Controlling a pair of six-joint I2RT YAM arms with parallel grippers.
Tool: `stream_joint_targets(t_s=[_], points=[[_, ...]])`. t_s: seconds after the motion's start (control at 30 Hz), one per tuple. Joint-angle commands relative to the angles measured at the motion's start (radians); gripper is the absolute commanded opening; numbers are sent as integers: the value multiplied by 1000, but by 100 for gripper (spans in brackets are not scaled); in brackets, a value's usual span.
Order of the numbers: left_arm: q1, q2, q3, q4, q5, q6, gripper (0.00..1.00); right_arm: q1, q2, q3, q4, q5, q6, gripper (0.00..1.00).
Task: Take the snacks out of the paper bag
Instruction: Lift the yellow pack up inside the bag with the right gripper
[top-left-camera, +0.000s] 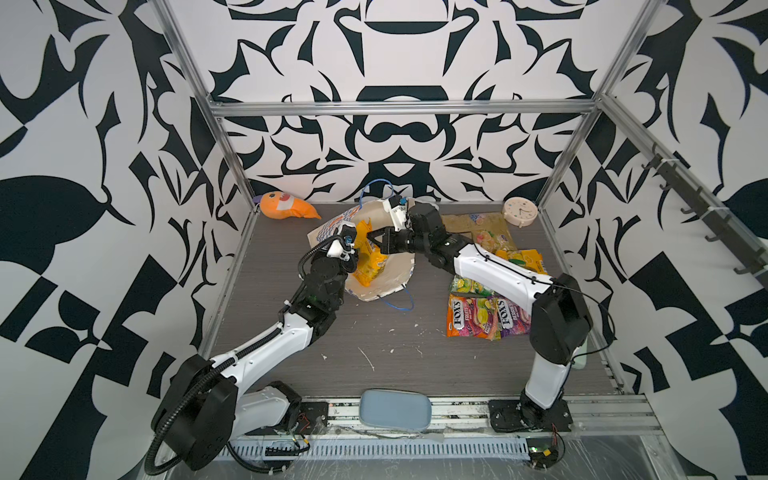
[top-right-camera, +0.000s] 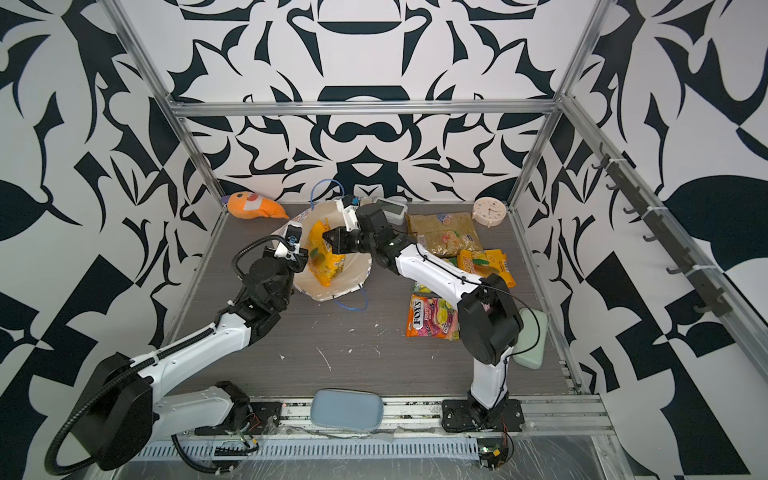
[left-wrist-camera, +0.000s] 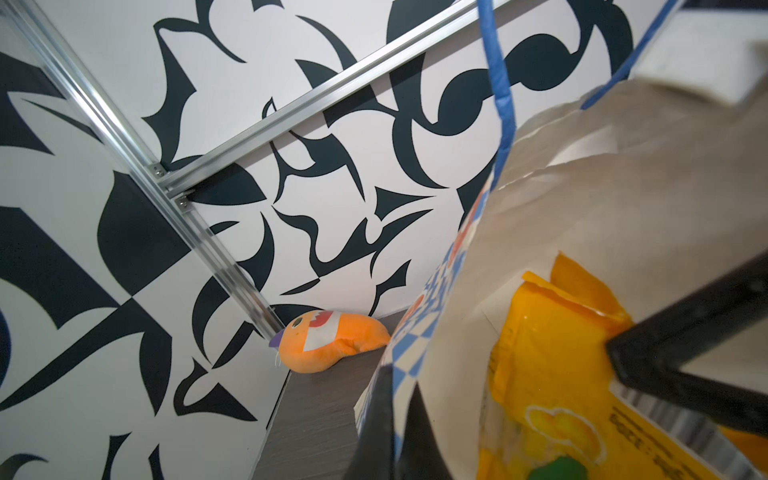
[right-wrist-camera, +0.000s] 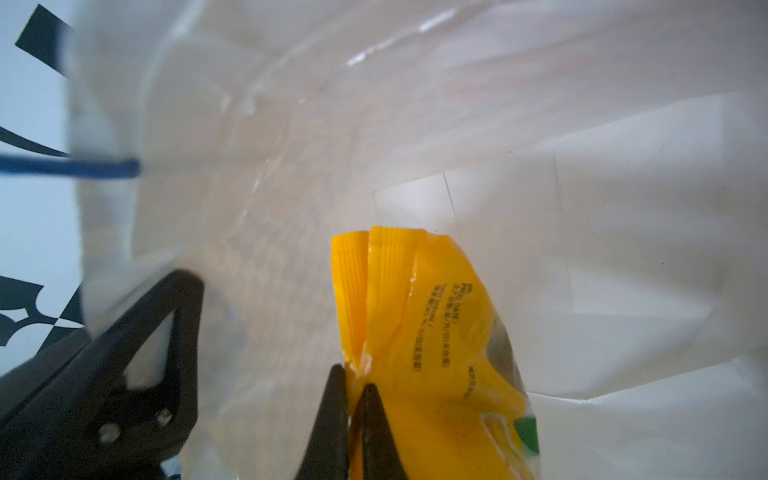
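The paper bag (top-left-camera: 386, 278) (top-right-camera: 332, 286) lies at the back middle with its mouth open toward the top views. My left gripper (left-wrist-camera: 401, 428) (top-right-camera: 301, 259) is shut on the bag's checkered side wall (left-wrist-camera: 419, 332) at the rim. My right gripper (right-wrist-camera: 353, 386) (top-left-camera: 371, 237) reaches inside the bag and is shut on the top seam of a yellow-orange mango snack (right-wrist-camera: 436, 332) (top-left-camera: 370, 262) (left-wrist-camera: 552, 353). Other snacks lie on the table to the right: an olive-gold one (top-left-camera: 478, 228), a mango one (top-left-camera: 525, 259), a green-yellow one (top-left-camera: 467, 284), and orange (top-left-camera: 465, 318) and purple (top-left-camera: 513, 318) FOX'S ones.
An orange plush toy (top-left-camera: 286, 206) lies in the back left corner. A round cream clock (top-left-camera: 519, 212) stands at the back right, and a small white device (top-right-camera: 388, 210) sits behind the bag. A blue-grey pad (top-left-camera: 395, 409) lies on the front rail.
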Motion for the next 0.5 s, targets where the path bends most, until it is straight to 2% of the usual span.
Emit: stream_joint_targets(t_s=[0.0, 0.2, 0.3, 0.47], points=[[20, -15, 34, -55, -20, -58, 0, 2, -82, 44, 59, 5, -67, 0], [22, -9, 36, -60, 15, -69, 0, 3, -12, 60, -4, 55, -110, 0], [22, -7, 47, -83, 22, -75, 0, 12, 10, 96, -106, 151, -126, 1], [21, -4, 54, -89, 61, -75, 0, 83, 40, 194, -302, 381, -214, 25]])
